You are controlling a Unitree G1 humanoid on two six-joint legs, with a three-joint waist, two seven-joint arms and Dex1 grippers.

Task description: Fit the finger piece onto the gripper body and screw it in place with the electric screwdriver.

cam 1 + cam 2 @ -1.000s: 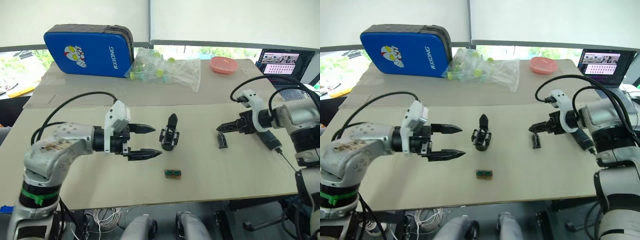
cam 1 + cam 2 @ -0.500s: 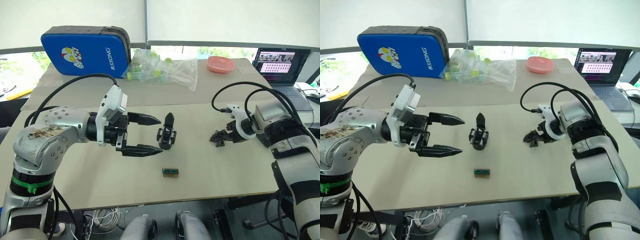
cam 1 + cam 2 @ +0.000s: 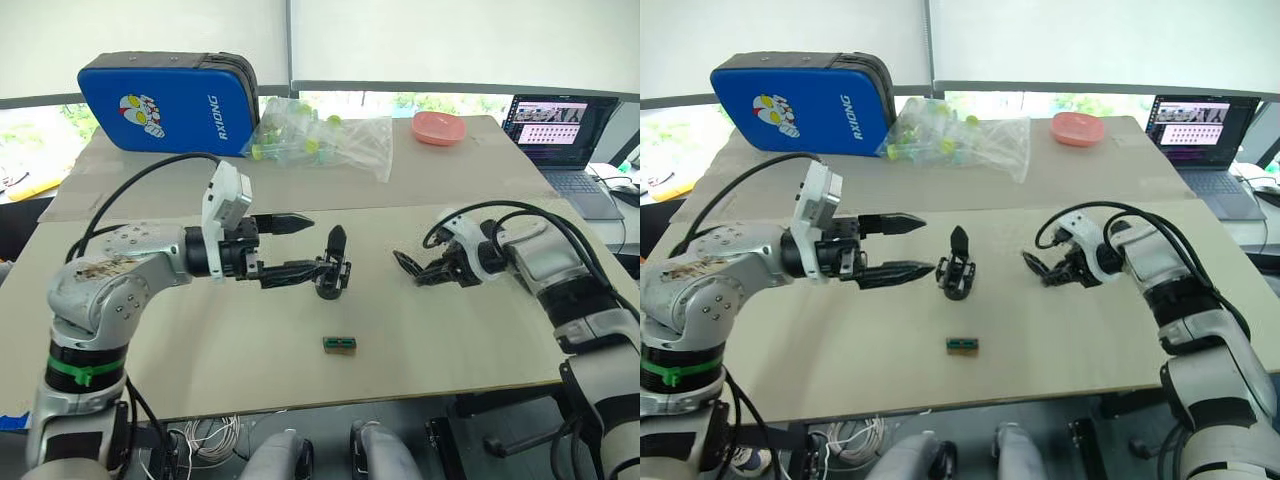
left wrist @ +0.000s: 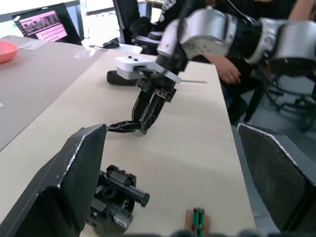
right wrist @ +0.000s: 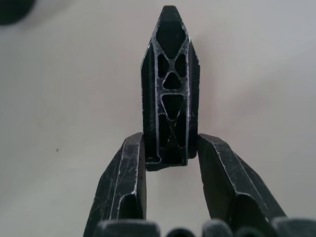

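Finger piece (image 5: 168, 89) clamped in right gripper (image 3: 420, 272) jaws by base only, may twist; left gripper (image 3: 300, 247) jaws apart, gripper body unheld, could topple

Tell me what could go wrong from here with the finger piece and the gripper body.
1. The right end effector pinches the finger piece only at its base, so it may pivot or slip on contact.
2. The left end effector is open in the air, well above and to the left of the gripper body; the body stands unheld and could tip over if knocked.
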